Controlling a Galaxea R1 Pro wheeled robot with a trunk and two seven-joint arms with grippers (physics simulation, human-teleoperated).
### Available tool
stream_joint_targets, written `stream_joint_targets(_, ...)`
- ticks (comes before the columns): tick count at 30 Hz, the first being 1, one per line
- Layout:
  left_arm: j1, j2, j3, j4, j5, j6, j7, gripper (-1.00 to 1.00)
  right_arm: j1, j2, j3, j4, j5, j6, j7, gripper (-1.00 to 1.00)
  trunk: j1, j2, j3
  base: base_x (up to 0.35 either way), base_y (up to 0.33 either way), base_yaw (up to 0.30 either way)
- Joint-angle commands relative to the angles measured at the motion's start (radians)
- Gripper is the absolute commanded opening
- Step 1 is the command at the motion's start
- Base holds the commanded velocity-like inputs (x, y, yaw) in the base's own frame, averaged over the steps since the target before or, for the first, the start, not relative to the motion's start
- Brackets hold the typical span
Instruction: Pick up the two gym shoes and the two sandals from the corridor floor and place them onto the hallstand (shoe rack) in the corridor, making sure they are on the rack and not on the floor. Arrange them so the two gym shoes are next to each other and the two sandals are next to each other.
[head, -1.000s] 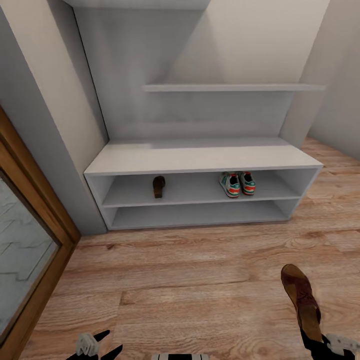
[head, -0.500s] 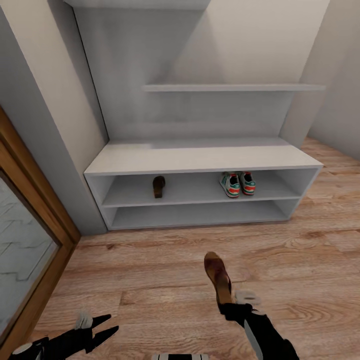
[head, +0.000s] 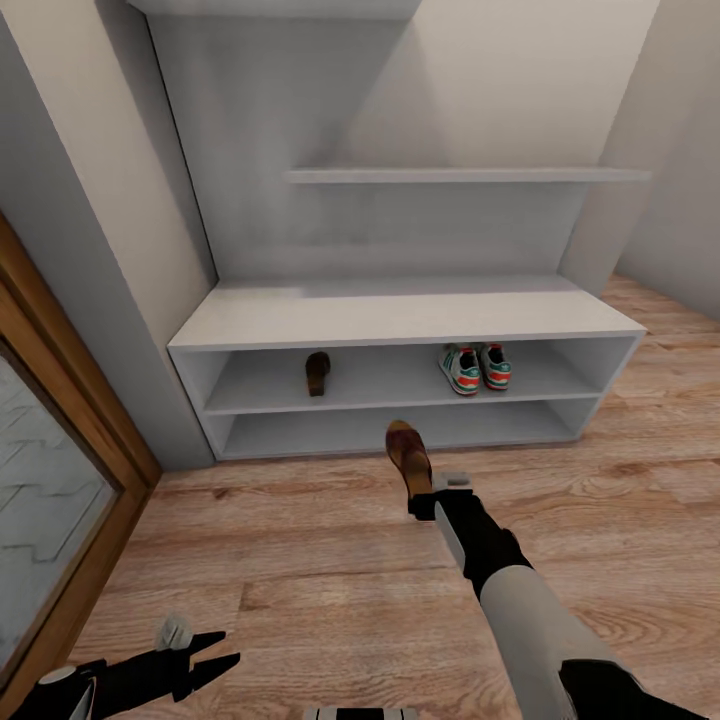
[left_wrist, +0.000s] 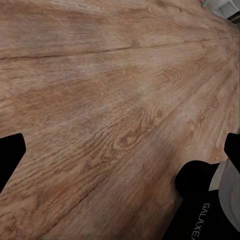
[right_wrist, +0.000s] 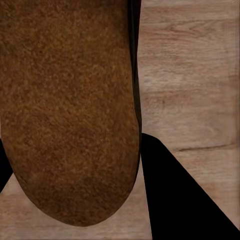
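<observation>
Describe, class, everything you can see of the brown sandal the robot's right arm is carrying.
The brown slip-on sandal with tan cork-like sole is gripped at its heel end by the right pincer, raised above the light wood-plank floor and touching nothing else. Its toe points toward the pale grey shoe rack. In the right wrist view the rough, grainy brown sole has a rounded end and a dark edge. It sits in front of the rack's lower shelves, not yet on them.

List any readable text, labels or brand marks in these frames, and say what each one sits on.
"GALAXE", cut off by the frame edge: white lettering on the black arm housing in the left wrist view.
The gym shoes on the hallstand show coloured patches, too small to tell any wording.
Nothing else reads as text.
</observation>
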Motion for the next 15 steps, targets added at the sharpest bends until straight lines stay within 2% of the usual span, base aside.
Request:
stream_joint_targets(1, 0.0, -0.001, 0.008, -0.001, -0.011, 0.0, -0.005, 1.0, -0.003, 0.001, -0.005, -0.001, 0.006, 0.006, 0.002, -1.0, 0.0, 0.0, -0.001, 0.0, 0.0, 0.0)
stream_joint_targets(13, 0.0, -0.003, 0.008, -0.011, -0.011, 0.001, -0.005, 1.0, -0.008, 0.001, -0.011, -0.007, 0.008, 0.007, 0.002, -1.0, 0.0, 0.0, -0.002, 0.0, 0.0, 0.01)
stream_joint_targets(15, -0.001, -0.005, 0.007, -0.014, -0.011, 0.001, -0.005, 1.0, -0.008, 0.001, -0.011, -0.007, 0.009, 0.007, 0.002, -1.0, 0.001, -0.001, -0.012, 0.0, 0.0, 0.113)
